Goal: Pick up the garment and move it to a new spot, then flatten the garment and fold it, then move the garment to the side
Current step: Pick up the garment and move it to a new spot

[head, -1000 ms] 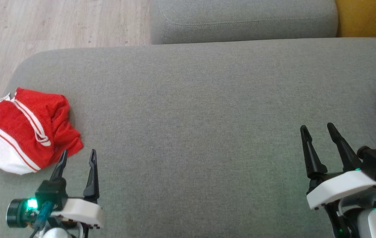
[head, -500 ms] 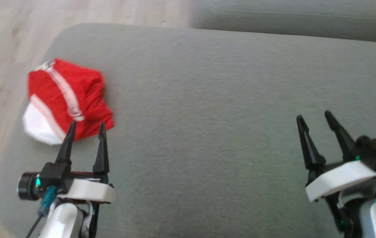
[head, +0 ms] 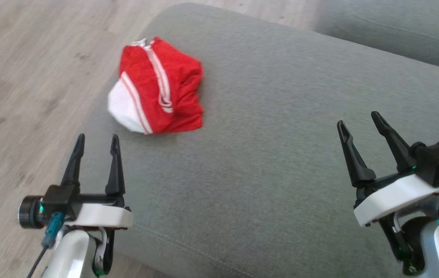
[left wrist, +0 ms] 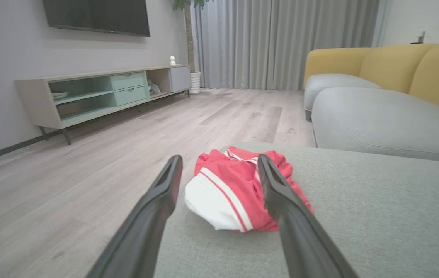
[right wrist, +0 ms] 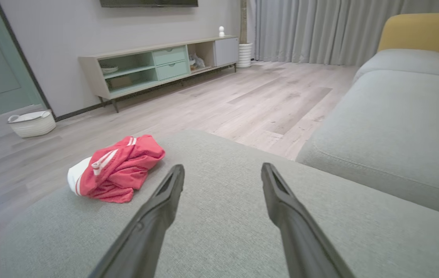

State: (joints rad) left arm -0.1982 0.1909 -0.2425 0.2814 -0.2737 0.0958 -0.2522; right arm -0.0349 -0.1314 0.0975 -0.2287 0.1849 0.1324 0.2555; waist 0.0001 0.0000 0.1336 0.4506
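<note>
A red garment (head: 161, 87) with white stripes and a white panel lies crumpled near the rounded corner of the grey sofa cushion (head: 273, 154). The garment (left wrist: 239, 191) sits just beyond my left fingers in the left wrist view, and the garment (right wrist: 117, 170) lies to the left in the right wrist view. My left gripper (head: 96, 139) stands open at the cushion's edge, short of the garment, with nothing between its fingers. At the right, over bare cushion, my right gripper (head: 358, 119) is open and holds nothing.
Wooden floor (head: 30, 69) runs along the cushion's left edge. A second grey cushion (head: 397, 31) lies at the upper right, with yellow backrests (left wrist: 397, 65) behind. A low TV cabinet (left wrist: 99, 92) and a white basket (right wrist: 32, 123) stand across the room.
The head camera has turned left, so the garment now shows higher and nearer the middle. A second red piece at the right edge has left the picture. Both grippers stay open.
</note>
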